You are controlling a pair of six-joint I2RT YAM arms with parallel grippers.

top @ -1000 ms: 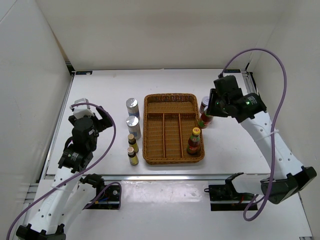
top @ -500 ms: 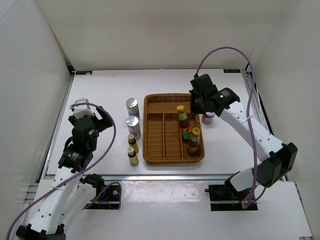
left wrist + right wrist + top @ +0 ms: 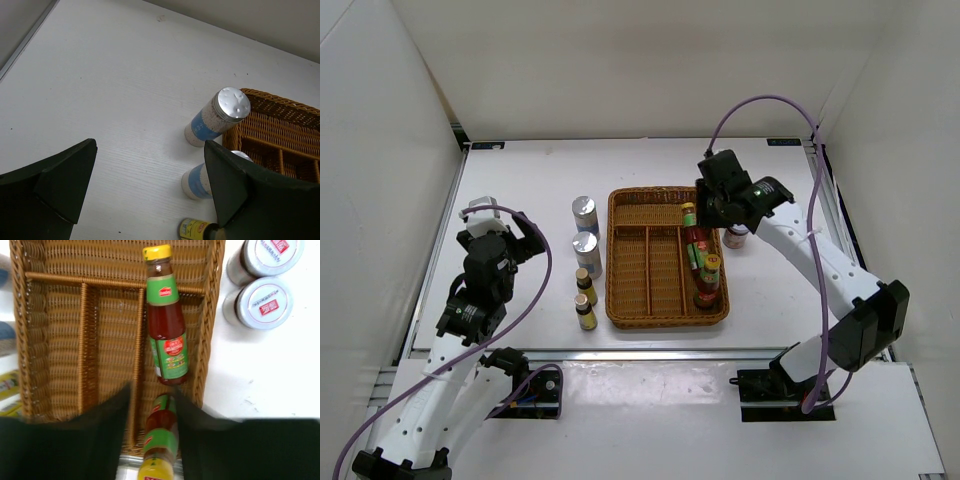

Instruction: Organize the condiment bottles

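Note:
One red yellow-capped sauce bottle (image 3: pixel 694 238) lies flat in the right compartment of the wicker tray (image 3: pixel 650 300), cap toward the back; it also shows in the right wrist view (image 3: pixel 166 325). The other one (image 3: pixel 708 282) stands upright near the front of that compartment (image 3: pixel 161 440). My right gripper (image 3: pixel 706 213) hovers over them, open and empty (image 3: pixel 152 390), its fingers blurred. Two pale-lidded jars (image 3: pixel 263 302) stand right of the tray. Two silver-topped shakers (image 3: pixel 585 213) (image 3: pixel 220 117) and two tiny yellow-labelled bottles (image 3: pixel 585 298) stand left of it. My left gripper (image 3: pixel 523 236) is open and empty (image 3: pixel 150 145).
The tray has a wide back section and three long compartments; its left and middle ones (image 3: pixel 107 345) hold nothing. White walls enclose the table on three sides. A metal rail (image 3: pixel 650 352) runs along the front edge.
My right gripper carried a sauce bottle from beside the jars over the tray, laid it flat in the right compartment and let go. The left arm has not moved.

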